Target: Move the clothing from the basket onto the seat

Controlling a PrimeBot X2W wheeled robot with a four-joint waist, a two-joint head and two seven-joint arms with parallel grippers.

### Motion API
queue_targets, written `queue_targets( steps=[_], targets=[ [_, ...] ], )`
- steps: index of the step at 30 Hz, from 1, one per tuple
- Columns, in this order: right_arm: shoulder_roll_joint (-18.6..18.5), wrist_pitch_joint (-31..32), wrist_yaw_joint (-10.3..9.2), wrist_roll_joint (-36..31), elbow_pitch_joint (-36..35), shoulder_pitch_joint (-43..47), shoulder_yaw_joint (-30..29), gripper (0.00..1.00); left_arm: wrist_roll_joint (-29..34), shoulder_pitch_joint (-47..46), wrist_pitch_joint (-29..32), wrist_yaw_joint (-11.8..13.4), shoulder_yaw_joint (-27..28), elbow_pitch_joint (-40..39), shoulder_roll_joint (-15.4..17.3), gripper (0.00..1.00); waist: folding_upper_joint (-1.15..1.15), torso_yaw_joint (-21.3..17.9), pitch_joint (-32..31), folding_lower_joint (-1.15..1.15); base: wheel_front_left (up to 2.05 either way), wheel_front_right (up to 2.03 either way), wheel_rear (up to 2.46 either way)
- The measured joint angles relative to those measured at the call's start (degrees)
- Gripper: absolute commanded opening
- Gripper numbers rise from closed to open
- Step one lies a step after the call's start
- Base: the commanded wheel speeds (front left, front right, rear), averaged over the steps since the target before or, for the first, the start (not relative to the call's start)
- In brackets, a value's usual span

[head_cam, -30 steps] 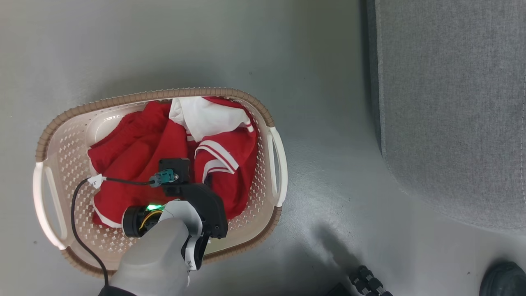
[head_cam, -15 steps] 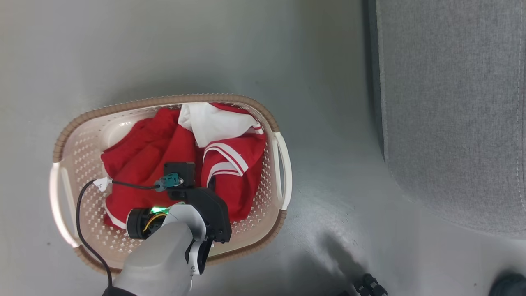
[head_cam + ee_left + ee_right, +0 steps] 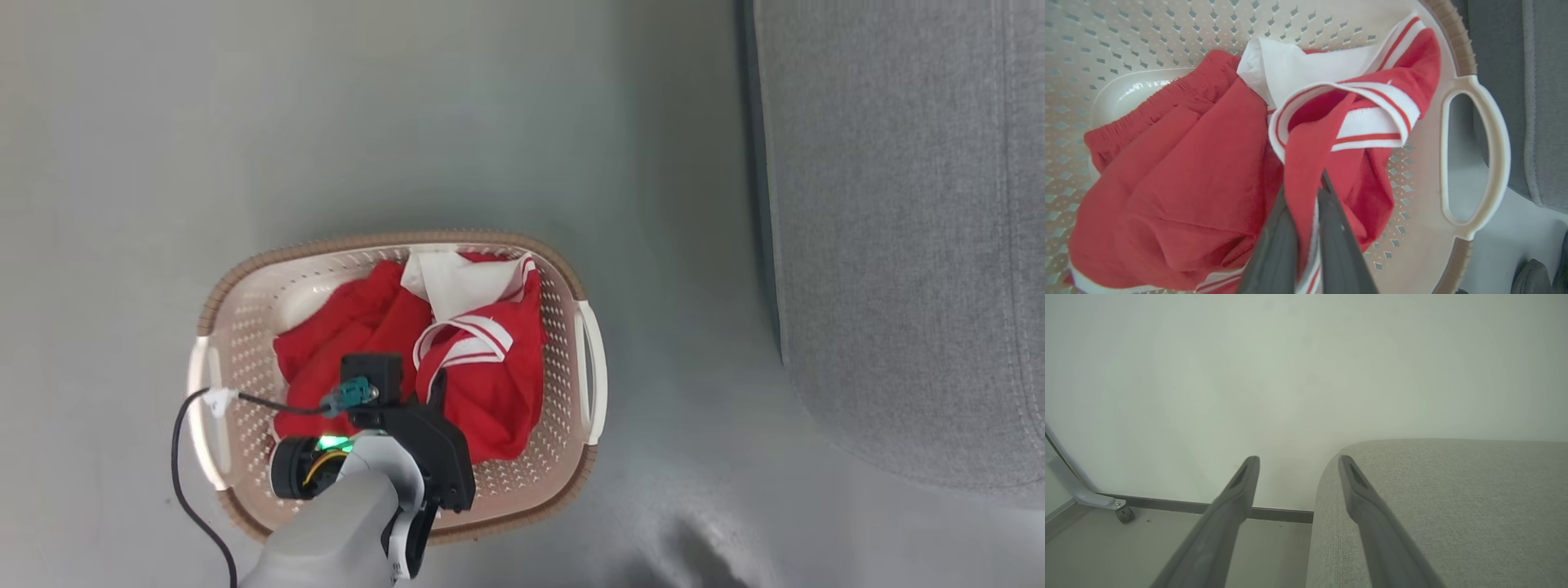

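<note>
Straight to the fingers of the left gripper: pressed together on a narrow fold of the clothing, red with white trim, pinched right between the pads. Thin bite, though. Only a strip caught, near the middle of the basket, with the rest of that garment trailing down toward the handle and lying against the wall there. Danger number one: sliding out of so slim a pinch on the way up and flopping straight back into the basket.

Just beside the pinch, toward the basket's other end: a second red piece, the shorts, lying loose and touching the held one. Against the basket's wall farthest from the robot, a white panel, partly covered by a white band. Danger number two: dragging the neighbours up by overlap, then shedding them over the rim onto the floor. Worth watching as well for that band snagging on the rim or the handle, and for tipping so light a basket by pulling sideways rather than up.

Further out, well apart from the basket and beyond that handle: the seat. Plenty of floor to cross with a dangling load. All the clothing inside the basket for now; lifting stage, at a guess.

Last, the right gripper: spread wide, holding nothing, aimed past the seat's rounded corner at a pale wall. Position against the basket impossible to tell, so no counting on it for a sagging tail.
</note>
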Motion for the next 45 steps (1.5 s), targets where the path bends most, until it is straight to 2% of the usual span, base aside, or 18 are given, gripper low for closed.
queue_targets(
  steps=[16, 25, 33, 45],
  targets=[
    [3.1, 0.0, 0.00, -3.9, 6.4, 3.6, 3.1, 1.00, -2.5, 3.9, -1.5, 0.0, -0.7, -0.9, -0.1, 0.00, 0.00, 3.9, -12.5, 0.00, 0.00, 0.00, 0.00],
    [5.4, 0.0, 0.00, -6.1, 10.3, 8.2, 4.2, 1.00, -2.1, 4.7, -1.5, 0.0, 3.4, 0.2, -0.3, 0.00, -0.01, 5.9, -19.3, 0.00, 0.00, 0.00, 0.00],
    [8.9, 0.0, -0.18, -8.1, 13.2, 11.5, 6.9, 1.00, 2.6, 5.5, -1.5, 0.0, 7.0, 1.9, -0.5, 0.00, -0.01, 7.8, -26.2, 0.00, 0.00, 0.00, 0.00],
    [12.7, 0.0, -2.19, -10.3, 15.8, 17.9, 10.3, 1.00, 12.3, 6.9, -1.5, 0.0, 14.2, 1.8, -0.7, 0.00, -0.01, 10.1, -36.4, 0.00, 0.00, 0.00, 0.00]
  ],
)
